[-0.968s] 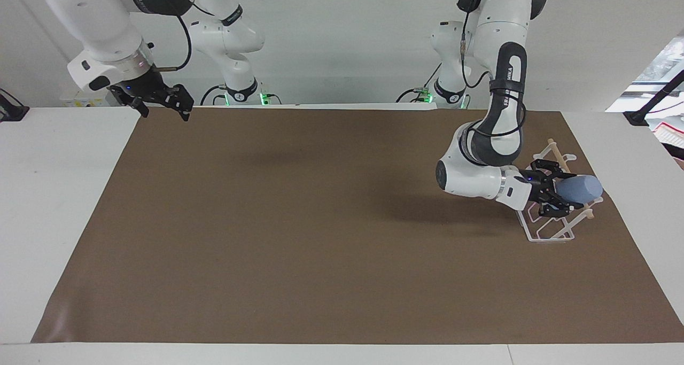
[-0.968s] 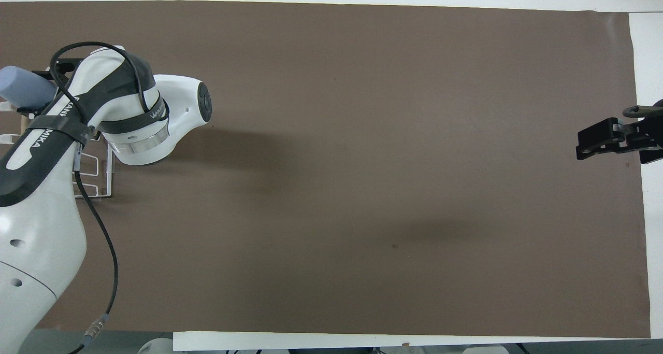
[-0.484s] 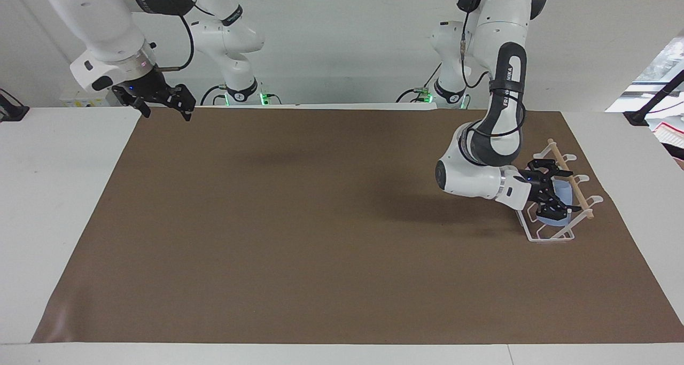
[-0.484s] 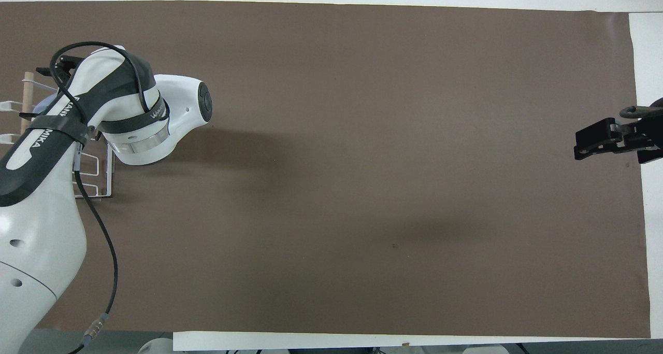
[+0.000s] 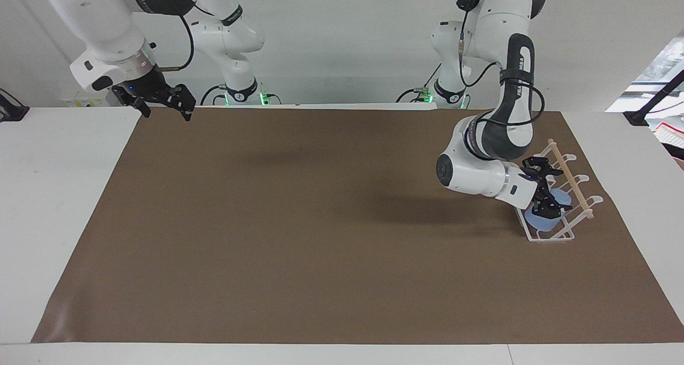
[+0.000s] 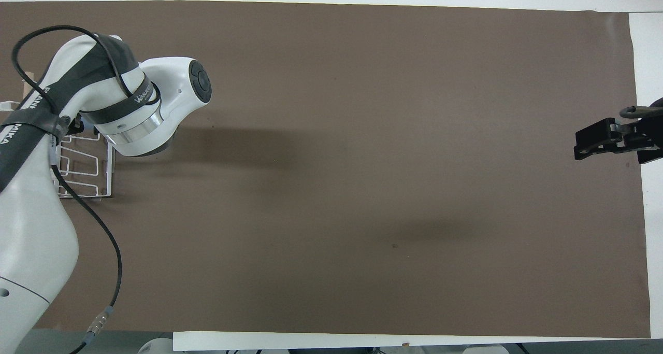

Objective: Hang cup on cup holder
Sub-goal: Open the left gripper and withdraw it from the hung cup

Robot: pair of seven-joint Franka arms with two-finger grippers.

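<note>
Two arms share this table, and the brown mat (image 5: 320,220) takes up most of it. Only the left arm is busy, bent down over the cup holder (image 5: 556,235) at its own end of the table. The right gripper (image 5: 160,100) waits in the air over the middle of the mat's edge at the right arm's end, fingers spread and empty.

On the white wire rack sits the cup (image 5: 541,220), low among the slanted loops below the wooden rod (image 5: 572,180). The left gripper (image 5: 545,191) hangs right against it, jaws apart; I'd say it has let go, though the fingers overlap the cup so closely that contact can't be ruled out.

That cup looks light, stiff and smooth, so probably slippery in a pinch and easily nudged off a wire. With no handle, I'd grip across its wall near the rim.

From overhead, the left arm's bulk hides both gripper and cup, and the rack (image 6: 83,175) runs off the edge. Whether the cup is truly hooked on a loop or merely resting between wires, I can't tell.
</note>
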